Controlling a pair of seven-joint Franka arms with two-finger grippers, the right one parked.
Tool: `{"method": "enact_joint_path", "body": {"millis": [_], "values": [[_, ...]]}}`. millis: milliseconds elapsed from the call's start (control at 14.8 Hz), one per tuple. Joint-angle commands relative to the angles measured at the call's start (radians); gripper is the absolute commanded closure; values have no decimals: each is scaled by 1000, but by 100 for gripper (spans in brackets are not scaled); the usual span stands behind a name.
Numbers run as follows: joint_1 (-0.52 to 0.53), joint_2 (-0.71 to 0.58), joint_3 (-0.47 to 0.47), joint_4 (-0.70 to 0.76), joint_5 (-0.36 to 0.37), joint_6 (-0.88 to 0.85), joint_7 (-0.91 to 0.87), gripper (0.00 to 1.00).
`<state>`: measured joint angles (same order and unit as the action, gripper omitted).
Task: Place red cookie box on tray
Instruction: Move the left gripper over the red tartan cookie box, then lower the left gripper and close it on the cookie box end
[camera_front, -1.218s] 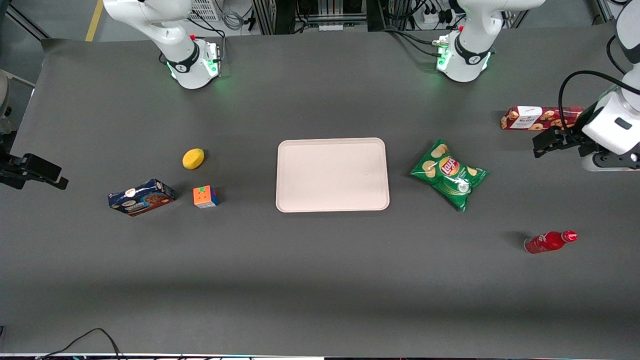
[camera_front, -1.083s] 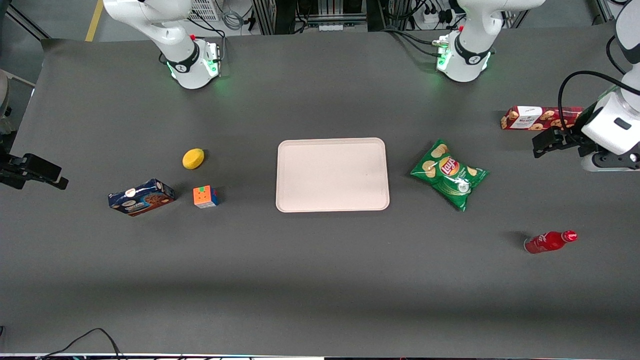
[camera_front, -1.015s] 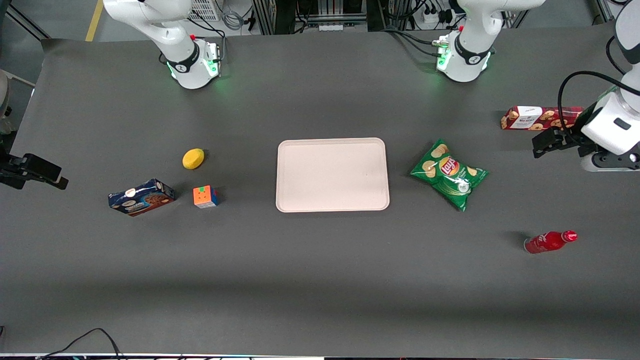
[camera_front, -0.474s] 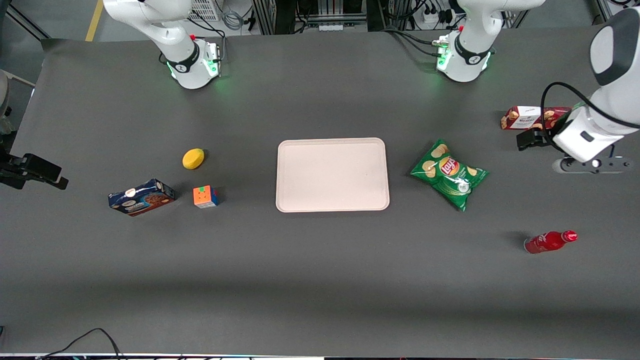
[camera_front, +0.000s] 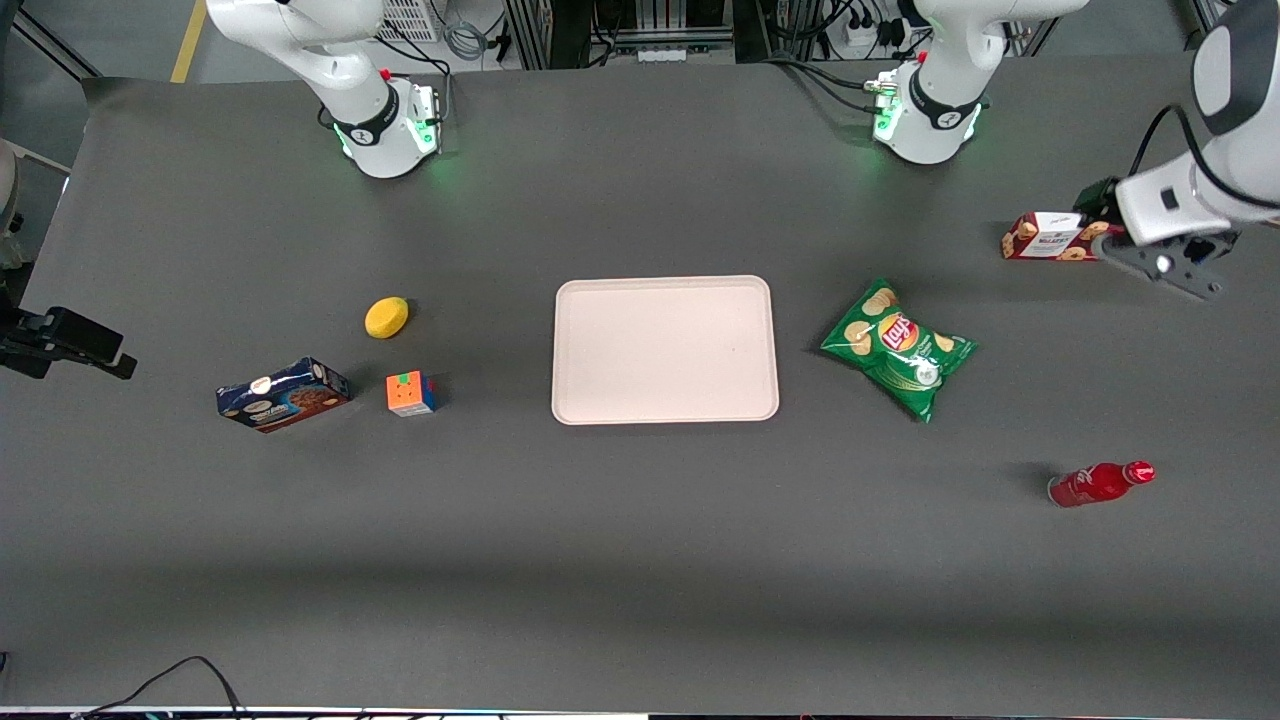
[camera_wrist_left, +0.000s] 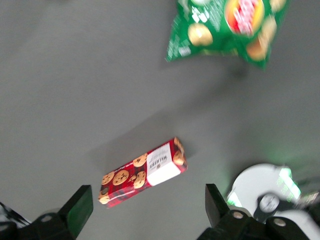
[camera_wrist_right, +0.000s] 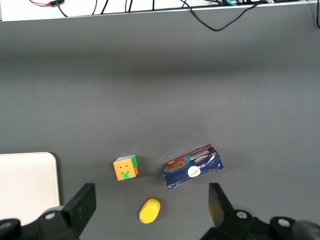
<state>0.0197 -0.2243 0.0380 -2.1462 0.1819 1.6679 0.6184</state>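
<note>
The red cookie box (camera_front: 1045, 237) lies flat on the dark table toward the working arm's end, its white label panel showing. In the left wrist view the red cookie box (camera_wrist_left: 142, 172) lies on the table below the gripper. My left gripper (camera_front: 1098, 205) hangs over the part of the box that lies away from the tray and hides it in the front view. The gripper (camera_wrist_left: 145, 207) is open wide and empty, one finger (camera_wrist_left: 76, 210) on each side of the box. The pale pinkish-beige tray (camera_front: 665, 350) lies in the middle of the table, with nothing on it.
A green chips bag (camera_front: 897, 348) lies between the box and the tray. A red bottle (camera_front: 1100, 483) lies nearer the front camera. A blue cookie box (camera_front: 283, 394), a colour cube (camera_front: 411, 393) and a yellow fruit (camera_front: 386, 317) lie toward the parked arm's end.
My left gripper has moved away from the front camera and turned, from beside the red cookie box to over it. The box and the other things have not moved.
</note>
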Motion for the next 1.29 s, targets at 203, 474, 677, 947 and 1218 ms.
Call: {"method": "enact_joint_path", "body": {"millis": [203, 474, 677, 947, 1218], "values": [[32, -203, 89, -372, 48, 246, 593, 0], [107, -240, 170, -474, 68, 308, 895, 0], [125, -236, 281, -529, 160, 398, 1004, 0], [126, -161, 405, -575, 194, 578, 1147, 0], [126, -80, 436, -619, 194, 723, 1185, 0]]}}
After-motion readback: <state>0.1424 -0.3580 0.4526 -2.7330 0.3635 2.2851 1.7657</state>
